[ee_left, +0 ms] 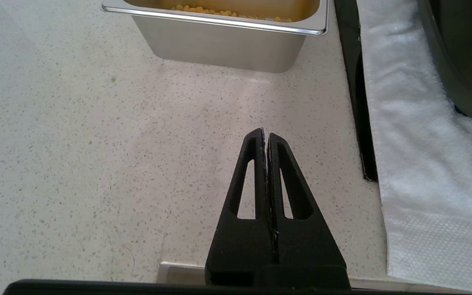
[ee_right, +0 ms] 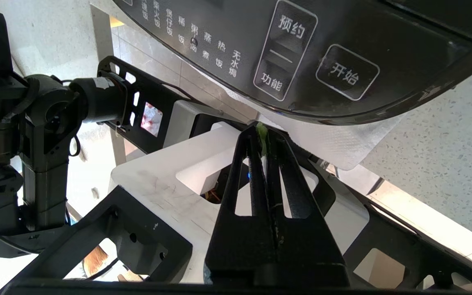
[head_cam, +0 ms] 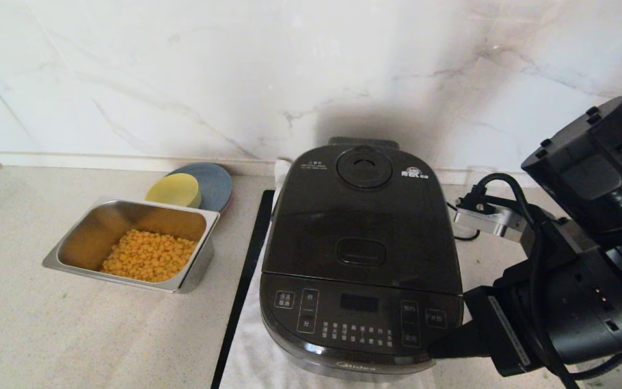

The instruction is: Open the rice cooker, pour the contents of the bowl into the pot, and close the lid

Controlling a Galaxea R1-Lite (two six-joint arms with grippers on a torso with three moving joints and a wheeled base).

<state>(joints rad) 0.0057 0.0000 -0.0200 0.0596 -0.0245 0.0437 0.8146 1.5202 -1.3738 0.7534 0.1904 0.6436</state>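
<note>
- the large glossy black rounded-square rice cooker [head_cam: 362, 259] stands on a white towel [head_cam: 251, 346] on the pale speckled stone counter [head_cam: 73, 324], in front of a white marble wall [head_cam: 235, 70].
- its black hinged lid [head_cam: 362, 216] is down and closed, with the round steam vent cap [head_cam: 364, 167] near the back and the oblong handle recess [head_cam: 361, 252] nearer the front panel of white chinese labels.
- the right gripper [ee_right: 264, 131] sits low beside the front right corner of the cooker, just under the panel edge near the start button; its black fingers [ee_right: 279, 164] are pressed together, with a tiny green scrap caught at the tips.
- the left gripper [ee_left: 265, 137] hangs over bare counter on the left, its two black fingers together on nothing, well apart from the cooker.
- left of the cooker is a rectangular steel tray [head_cam: 189, 278] holding yellow corn kernels [head_cam: 149, 255].
- behind the tray a small round yellow bowl [head_cam: 174, 190] rests on a blue-grey plate [head_cam: 215, 183].
- a black strip [head_cam: 246, 270] runs along the towel's left edge.
</note>
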